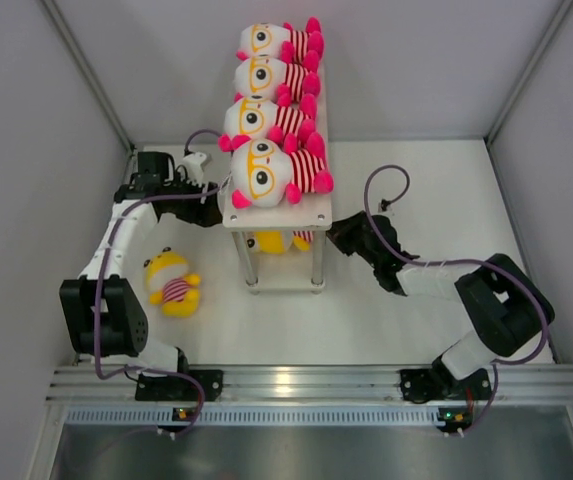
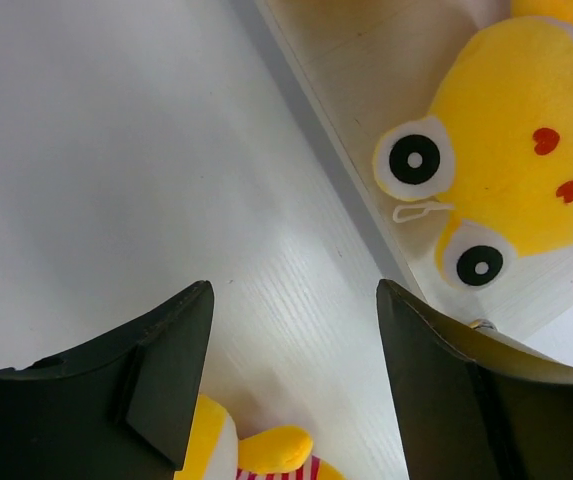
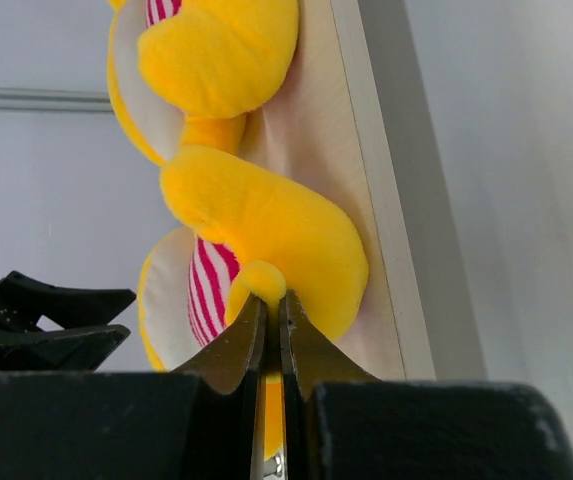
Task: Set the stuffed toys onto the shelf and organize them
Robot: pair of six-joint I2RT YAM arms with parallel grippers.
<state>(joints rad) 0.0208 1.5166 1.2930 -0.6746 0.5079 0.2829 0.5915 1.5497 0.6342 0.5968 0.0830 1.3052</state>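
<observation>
Two robot arms flank a white shelf (image 1: 311, 212) loaded with stuffed toys.

Four white-headed toys (image 1: 266, 120) in pink-striped shirts lie in a row along the shelf's top board. A yellow toy (image 1: 271, 241) lies on the lower tier. At the shelf's right side, the right gripper (image 3: 274, 300) has its fingers pinched tight on a small nub of that toy. The left gripper (image 2: 294, 290) sits just beside the shelf's left edge, jaws wide and holding nothing. A second yellow toy (image 1: 171, 283) lies on the table (image 1: 386, 320) left of the shelf.
</observation>
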